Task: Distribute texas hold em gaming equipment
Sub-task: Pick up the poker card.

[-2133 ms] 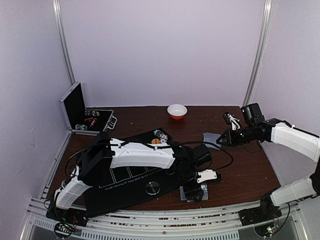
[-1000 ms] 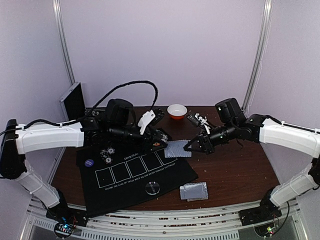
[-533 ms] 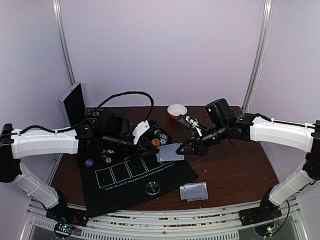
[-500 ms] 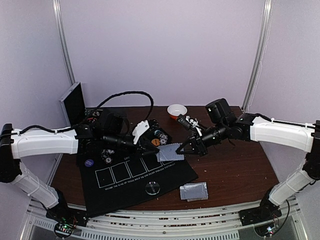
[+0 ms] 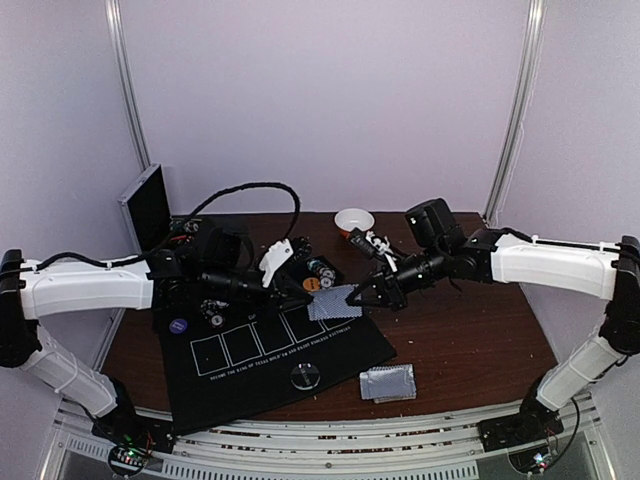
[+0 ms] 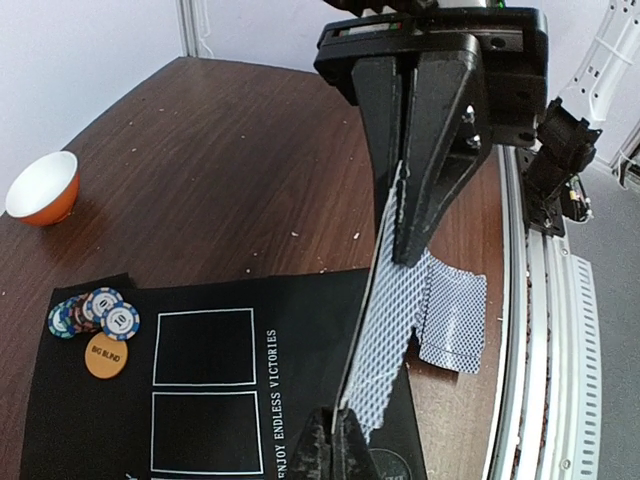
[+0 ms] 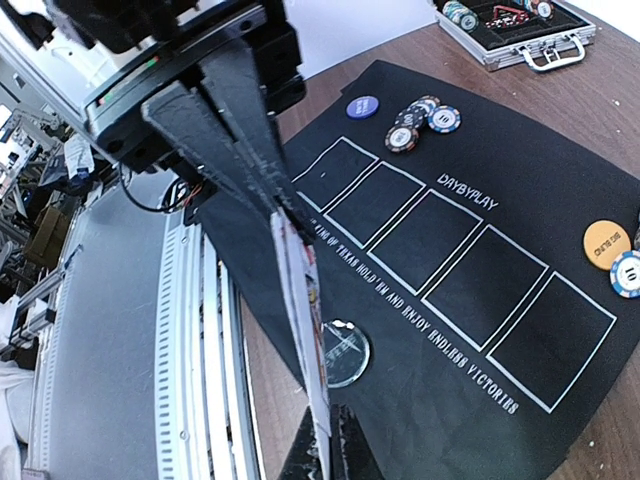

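A thin stack of grey-blue-backed playing cards (image 5: 335, 306) hangs over the right end of the black five-box mat (image 5: 250, 372). It is pinched from both sides. My left gripper (image 5: 303, 297) is shut on its left edge and my right gripper (image 5: 358, 297) is shut on its right edge. The left wrist view shows the cards (image 6: 385, 340) at a slant between my fingertips (image 6: 342, 440). Striped poker chips (image 5: 212, 312) and a purple disc (image 5: 178, 325) lie at the mat's left. An orange disc (image 5: 311, 285) and more chips (image 5: 321, 270) lie behind the cards. A clear disc (image 5: 305, 375) sits on the mat's front.
A second pile of cards (image 5: 388, 383) lies on the wood right of the mat. A white bowl with an orange base (image 5: 353, 221) stands at the back. An open metal case (image 5: 150, 207) sits at the back left. Metal rails run along the near table edge.
The left gripper has closed on the cards' left edge. Both grippers and the cards have shifted a little leftward over the mat.
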